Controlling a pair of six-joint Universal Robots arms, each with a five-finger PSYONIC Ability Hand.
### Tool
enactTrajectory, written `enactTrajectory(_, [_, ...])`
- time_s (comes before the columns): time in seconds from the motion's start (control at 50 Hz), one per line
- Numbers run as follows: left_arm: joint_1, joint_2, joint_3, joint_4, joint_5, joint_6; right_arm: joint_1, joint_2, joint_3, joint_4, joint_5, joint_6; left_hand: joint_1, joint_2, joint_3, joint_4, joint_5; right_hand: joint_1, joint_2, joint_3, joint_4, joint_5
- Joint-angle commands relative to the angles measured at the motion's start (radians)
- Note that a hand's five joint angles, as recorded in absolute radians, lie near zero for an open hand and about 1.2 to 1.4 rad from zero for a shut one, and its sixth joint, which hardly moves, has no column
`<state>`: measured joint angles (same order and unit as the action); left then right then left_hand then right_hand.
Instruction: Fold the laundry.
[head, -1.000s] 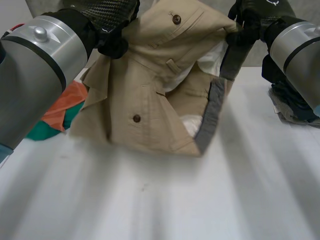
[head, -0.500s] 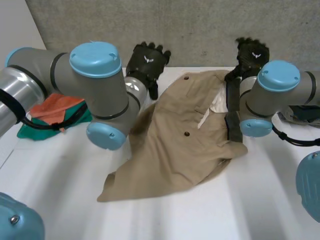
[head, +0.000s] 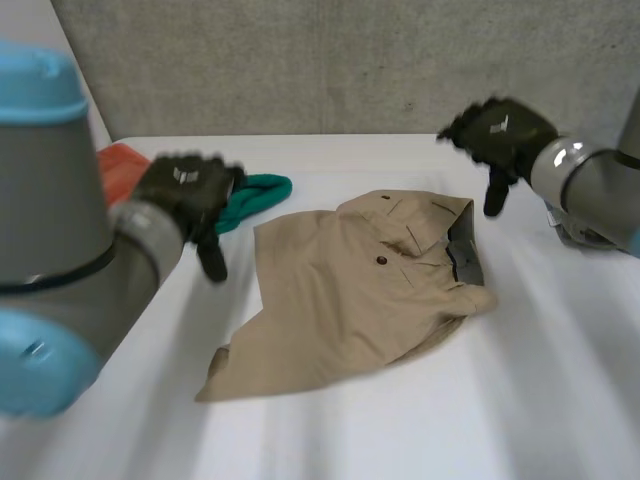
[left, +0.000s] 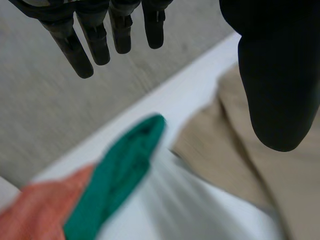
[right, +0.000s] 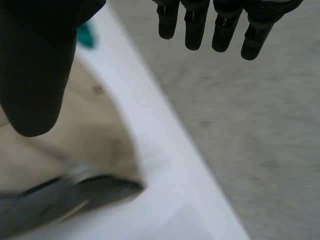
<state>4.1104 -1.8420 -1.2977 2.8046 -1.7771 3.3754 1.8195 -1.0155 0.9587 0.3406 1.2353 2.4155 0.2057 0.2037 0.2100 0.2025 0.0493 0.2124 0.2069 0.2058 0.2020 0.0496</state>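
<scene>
Lying rumpled in the middle of the white surface (head: 520, 400) is a khaki garment (head: 350, 300), trousers or shorts as far as I can tell. Its waist end is toward the far right and the rest spreads toward the near left. The grey inside of the waistband (head: 462, 258) shows along the right edge, and a dark button (head: 381, 261) sits on the upper face.

The left robot hand (head: 185, 195) hovers to the left of the garment, apart from it. Its fingers are straight and spread away from the thumb, with nothing between them. The right robot hand (head: 497, 135) hangs in the air past the garment's far right corner, also spread and loose, touching no cloth. Seen from its wrist, the waistband end lies below its thumb.

A green cloth (head: 255, 195) lies near the garment's far left corner, beyond the left robot hand. An orange cloth (head: 125, 165) sits against it further left. A grey wall (head: 300, 60) runs behind the far edge of the surface.
</scene>
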Motion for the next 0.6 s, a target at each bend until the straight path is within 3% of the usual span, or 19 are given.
enactTrajectory(0.02, [0.021, 0.113, -0.293, -0.068, 0.151, -0.102, -0.06, -0.077, 0.222, 0.164, -0.177, -0.278, 0.254, 0.256, 0.249, 0.257, 0.235, 0.093, 0.099, 0.1, 0.104, 0.082])
enactTrajectory(0.12, [0.005, 0.136, -0.428, -0.047, 0.2, -0.088, -0.075, -0.066, 0.325, 0.141, -0.201, -0.294, 0.313, 0.315, 0.309, 0.316, 0.295, 0.232, 0.238, 0.239, 0.243, 0.22])
enactTrajectory(0.26, [-0.028, 0.109, -0.538, 0.105, 0.176, -0.053, -0.082, -0.02, 0.432, 0.005, -0.208, -0.245, 0.199, 0.201, 0.194, 0.202, 0.18, 0.3, 0.305, 0.306, 0.31, 0.288])
enactTrajectory(0.32, [-0.033, 0.066, -0.551, 0.162, 0.151, -0.033, -0.077, 0.0, 0.457, -0.083, -0.212, -0.196, 0.178, 0.18, 0.174, 0.181, 0.16, 0.551, 0.557, 0.558, 0.562, 0.54])
enactTrajectory(0.34, [-0.036, 0.044, -0.551, 0.186, 0.139, -0.019, -0.074, 0.008, 0.463, -0.136, -0.212, -0.155, 0.143, 0.145, 0.139, 0.146, 0.125, 0.817, 0.822, 0.823, 0.827, 0.805])
enactTrajectory(0.4, [-0.045, 0.008, -0.546, 0.235, 0.116, 0.007, -0.065, 0.008, 0.468, -0.234, -0.211, -0.052, 0.078, 0.08, 0.074, 0.082, 0.06, 1.183, 1.189, 1.19, 1.193, 1.171])
enactTrajectory(0.5, [-0.056, -0.055, -0.516, 0.325, 0.081, 0.039, -0.06, 0.002, 0.465, -0.342, -0.195, 0.149, 0.075, 0.077, 0.071, 0.078, 0.057, 1.184, 1.189, 1.19, 1.194, 1.172])
enactTrajectory(0.6, [-0.053, -0.152, -0.434, 0.368, 0.022, 0.1, -0.029, -0.005, 0.437, -0.423, -0.078, 0.347, 0.104, 0.106, 0.1, 0.108, 0.086, 1.184, 1.189, 1.19, 1.194, 1.172])
